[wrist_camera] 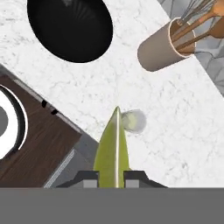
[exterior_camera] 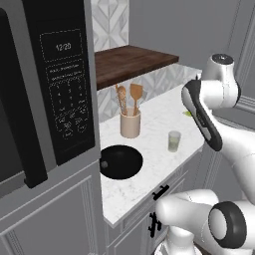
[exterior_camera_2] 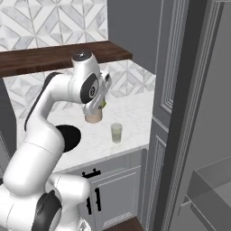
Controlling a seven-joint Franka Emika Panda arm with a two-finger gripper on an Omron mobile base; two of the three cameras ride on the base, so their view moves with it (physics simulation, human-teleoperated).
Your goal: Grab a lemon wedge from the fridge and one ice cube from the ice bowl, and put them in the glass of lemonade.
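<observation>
My gripper is shut on the lemon wedge, a yellow-green sliver that points out between the fingertips. In the hand view the wedge's tip lies right beside the glass of lemonade, which I see from above. From the sides, the gripper hangs high over the marble counter, above and behind the glass. A bit of the wedge peeks out past the arm. The black ice bowl sits left of the glass; I can just make out an ice cube in it. The fridge stands at the right.
A beige crock of wooden utensils stands behind the glass. A black microwave fills the left, and a dark wooden shelf runs above the counter. Cabinet doors with black handles sit below the counter edge.
</observation>
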